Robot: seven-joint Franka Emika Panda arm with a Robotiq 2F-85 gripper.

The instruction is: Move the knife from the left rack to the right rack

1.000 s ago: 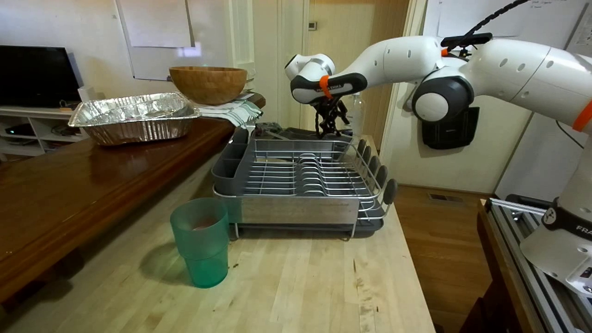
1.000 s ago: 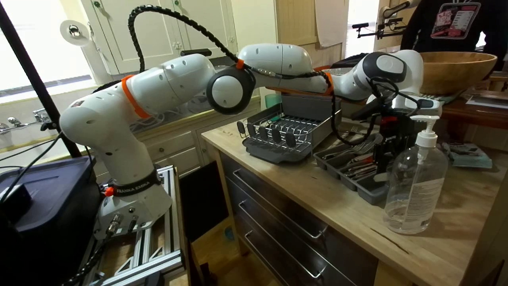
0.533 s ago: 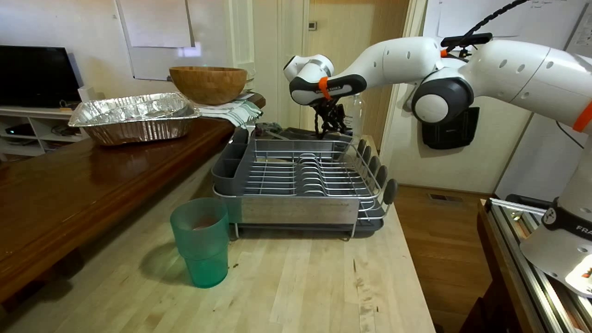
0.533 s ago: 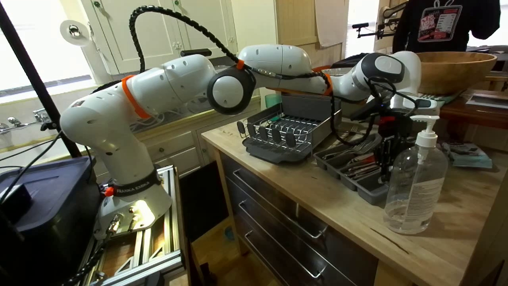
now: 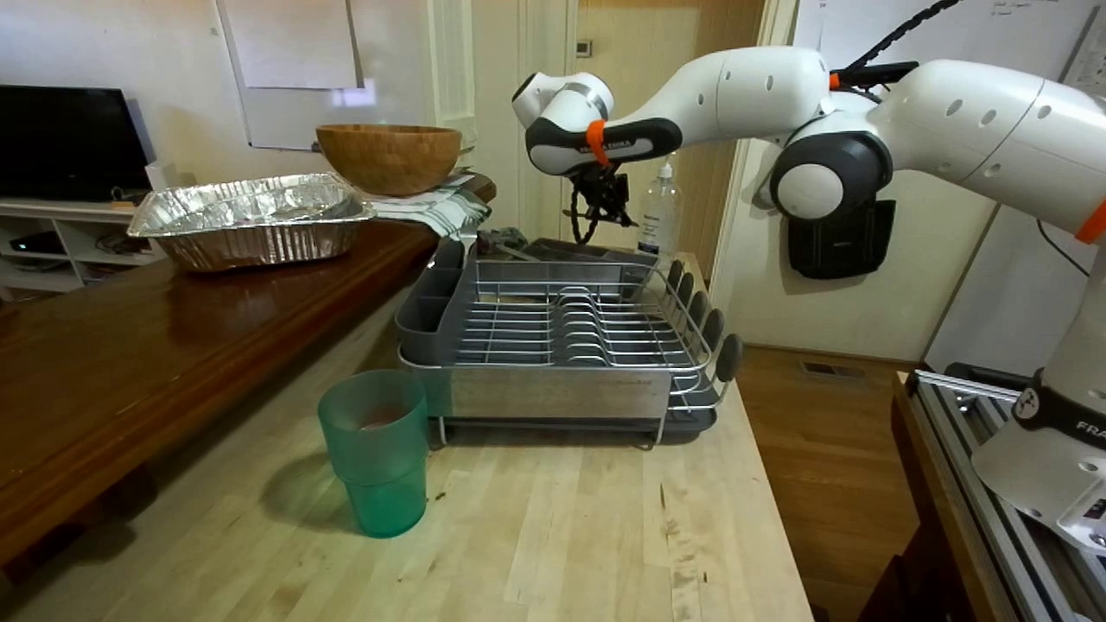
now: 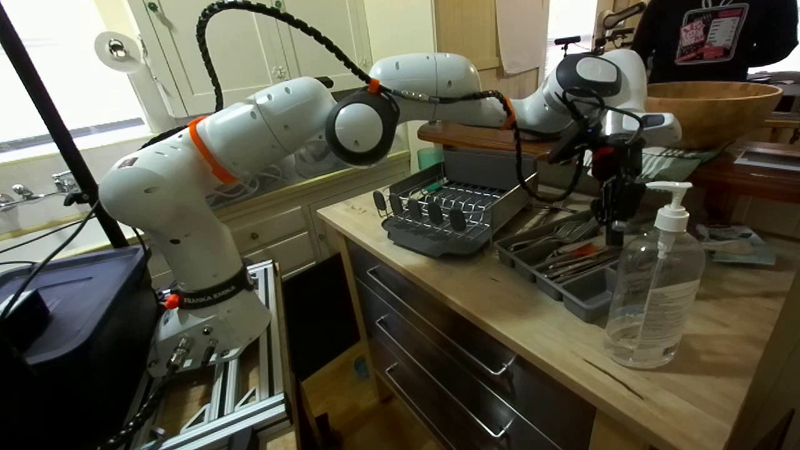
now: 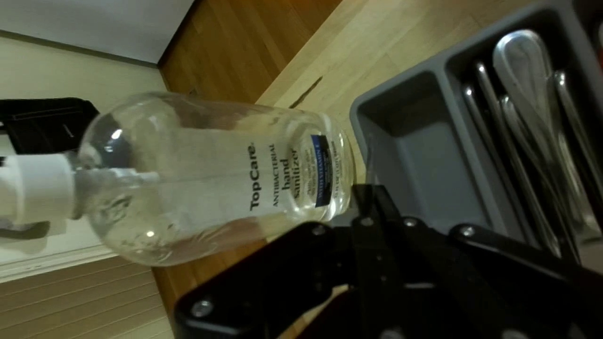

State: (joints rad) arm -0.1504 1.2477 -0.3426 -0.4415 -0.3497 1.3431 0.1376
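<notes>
My gripper (image 7: 372, 187) is shut in the wrist view. A thin, blurred grey sliver, the knife (image 7: 370, 160), sticks out past its fingertips. In an exterior view the gripper (image 6: 615, 234) hangs just above the grey cutlery tray (image 6: 550, 287), beside the sanitizer bottle; a small silvery bit shows near its tip. The grey wire dish drainer (image 5: 562, 390) stands farther along the counter. At one end of it rises the right rack, a row of dark upright dividers (image 5: 711, 328). I cannot make out which part is the left rack.
A clear sanitizer bottle (image 7: 212, 165) stands close to my gripper, at the tray's corner. Several pieces of cutlery (image 7: 523, 66) lie in the tray. A green cup (image 5: 376, 466) stands before the drainer, and a wooden bowl (image 6: 712, 106) sits on the raised ledge behind.
My gripper has closed and lifted up out of the cutlery tray, shifting slightly away from the bottle. The bottle shows more fully behind it. A person in the background has shifted.
</notes>
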